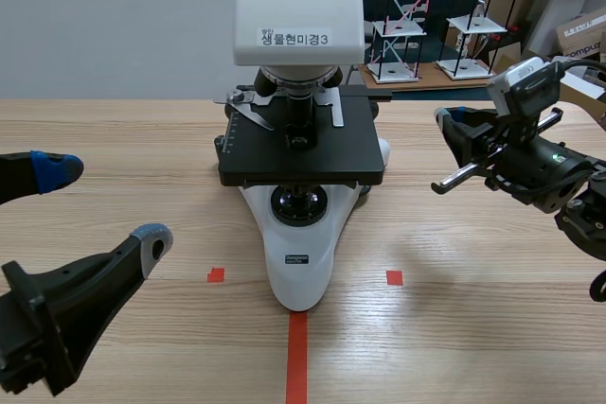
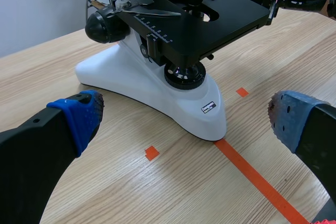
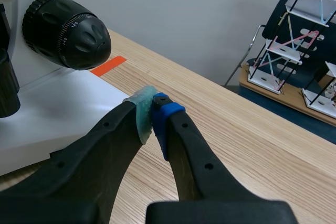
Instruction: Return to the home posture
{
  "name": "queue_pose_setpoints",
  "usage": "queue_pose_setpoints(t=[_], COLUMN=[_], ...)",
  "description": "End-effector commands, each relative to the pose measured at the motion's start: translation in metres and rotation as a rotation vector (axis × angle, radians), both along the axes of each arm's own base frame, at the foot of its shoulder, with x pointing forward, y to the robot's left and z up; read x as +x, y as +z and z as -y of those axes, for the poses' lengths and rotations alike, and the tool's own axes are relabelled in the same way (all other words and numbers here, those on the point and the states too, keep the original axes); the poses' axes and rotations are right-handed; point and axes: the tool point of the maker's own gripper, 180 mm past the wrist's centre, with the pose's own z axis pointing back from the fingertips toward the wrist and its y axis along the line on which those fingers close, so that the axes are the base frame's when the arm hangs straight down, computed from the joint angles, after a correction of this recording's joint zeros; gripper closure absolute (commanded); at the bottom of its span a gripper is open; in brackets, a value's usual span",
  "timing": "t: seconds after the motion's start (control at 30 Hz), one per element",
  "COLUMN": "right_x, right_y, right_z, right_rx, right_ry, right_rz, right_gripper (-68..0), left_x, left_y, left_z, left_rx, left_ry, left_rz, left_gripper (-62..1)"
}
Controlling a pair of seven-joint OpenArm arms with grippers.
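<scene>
White-bodied with a black stage [image 1: 301, 144], the microscope [image 1: 298, 243] stands upright at the middle of the wooden table [image 1: 114, 130], its foot pointing down the red tape line [image 1: 296, 357].

The left gripper [image 1: 104, 203] hangs low just short of that foot, fingers spread wide with nothing between them. In its wrist view the blue pads [image 2: 84, 116] stand either side of the foot without touching it.

The right gripper [image 1: 453, 125] is beside the stage's right edge. Its wrist view shows the fingers [image 3: 170, 119] clenched pad to pad on nothing, just beside the white base and near the black focus knob [image 3: 68, 32].

The task gives the arms nothing to carry, so what has to be handled is the arms themselves, and both look free to go home.

The microscope is best left alone. It looks heavy and rigid with a broad foot, so a light brush would probably not tip it. The stage clips, lenses and knob look delicate, and the glossy shell would likely be slippery against the pads. If it ever had to be lifted, the thick column or the foot looks the safest hold, never the stage or knob.

The right arm sits closest, so drawing it back away from the base first seems wise.
</scene>
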Motion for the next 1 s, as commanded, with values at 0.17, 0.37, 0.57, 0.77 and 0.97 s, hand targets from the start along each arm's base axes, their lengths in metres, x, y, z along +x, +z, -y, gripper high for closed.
queue_pose_setpoints(t=[0.17, 0.37, 0.57, 0.77, 0.97], right_x=[0.006, 0.006, 0.006, 0.002, -0.033], right_y=[0.018, 0.018, 0.018, 0.017, 0.011], right_z=[0.001, 0.001, 0.001, 0.003, 0.003], right_rx=[0.009, 0.009, 0.009, 0.011, 0.004], right_ry=[0.001, 0.001, 0.001, -0.008, 0.001], right_rz=[0.054, 0.054, 0.054, 0.072, 0.101], right_gripper=[0.0, 0.0, 0.0, -3.0, -4.0], left_x=[-0.001, -0.001, -0.001, -0.001, -0.001], left_y=[0.004, 0.004, 0.004, 0.004, 0.004], left_z=[0.001, 0.001, 0.001, 0.001, 0.001], left_rx=[-0.018, -0.018, -0.019, -0.019, -0.015], left_ry=[0.003, 0.003, 0.003, 0.003, 0.002], left_rz=[0.007, 0.007, 0.007, 0.007, 0.007], left_gripper=[-62.3, -62.3, -62.3, -62.3, -62.3])
